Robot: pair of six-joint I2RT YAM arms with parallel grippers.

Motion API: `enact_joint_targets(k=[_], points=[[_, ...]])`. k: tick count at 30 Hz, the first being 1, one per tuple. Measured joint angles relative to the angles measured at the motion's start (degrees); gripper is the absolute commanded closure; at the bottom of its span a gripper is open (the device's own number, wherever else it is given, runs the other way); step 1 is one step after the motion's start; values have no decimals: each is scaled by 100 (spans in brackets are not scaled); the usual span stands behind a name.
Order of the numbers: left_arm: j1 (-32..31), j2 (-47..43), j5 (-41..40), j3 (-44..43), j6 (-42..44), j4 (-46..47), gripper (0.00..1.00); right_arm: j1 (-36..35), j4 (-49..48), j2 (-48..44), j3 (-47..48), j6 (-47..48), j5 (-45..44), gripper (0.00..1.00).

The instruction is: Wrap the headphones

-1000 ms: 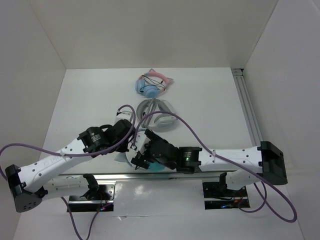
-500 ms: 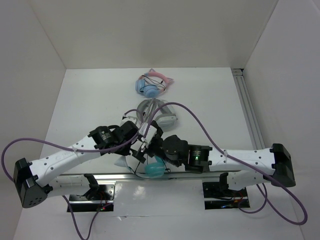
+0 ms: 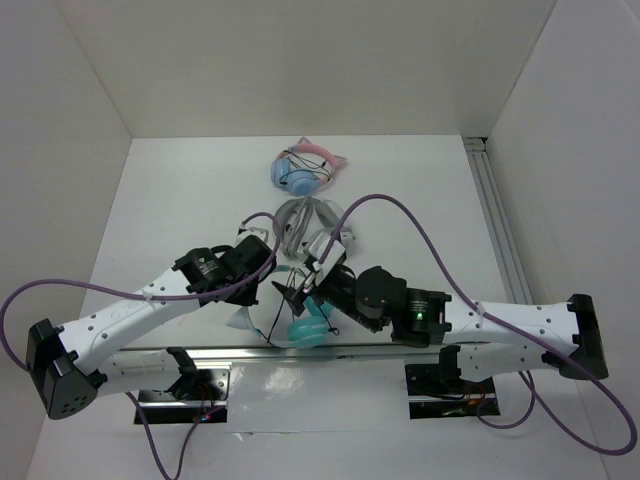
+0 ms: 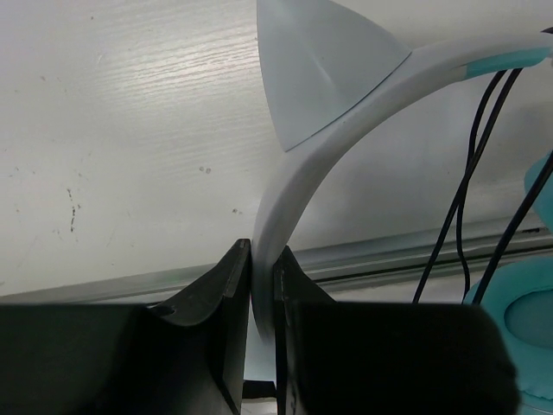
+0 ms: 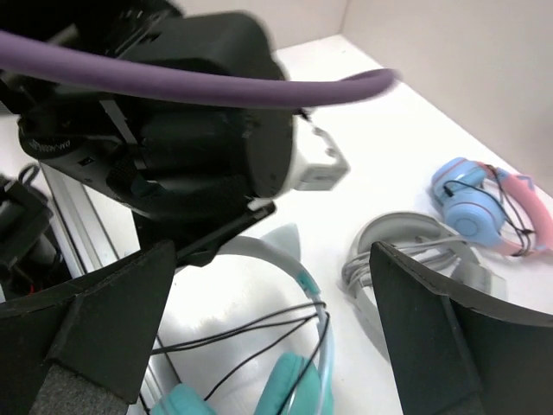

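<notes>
Left gripper: jaws pressed shut on the pale-blue cat-ear headband of the teal headphones, with the black cable loose alongside. Right gripper: fingers spread wide, holding nothing, over the same headphones. These are located just on the near side of the grey-and-white pair; pink-banded pair on its far side.

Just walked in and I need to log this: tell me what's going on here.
The left gripper has its fingers shut on the pale headband of the teal cat-ear headphones, near the front edge of the table. The right gripper hovers open over them, holding nothing. The black cable hangs in loose strands, not yet wrapped. A pink-and-blue pair and a grey-and-white pair lie farther back.
</notes>
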State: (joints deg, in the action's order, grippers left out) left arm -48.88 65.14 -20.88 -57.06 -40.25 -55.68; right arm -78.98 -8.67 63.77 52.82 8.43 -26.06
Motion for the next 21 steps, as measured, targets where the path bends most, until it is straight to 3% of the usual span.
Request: enact_joint_targets(k=[9,17,21], points=[[946,-210,-24,-216,264,-7,100,0,267,-793,-85,-470,-708,0],[1947,-308,140,-584,686,55,100,0,833,-925,-173,-791,-1169,0],[2033,-61,317,-914,800,90,100,0,1156,-938,-173,-1064,-1519,0]])
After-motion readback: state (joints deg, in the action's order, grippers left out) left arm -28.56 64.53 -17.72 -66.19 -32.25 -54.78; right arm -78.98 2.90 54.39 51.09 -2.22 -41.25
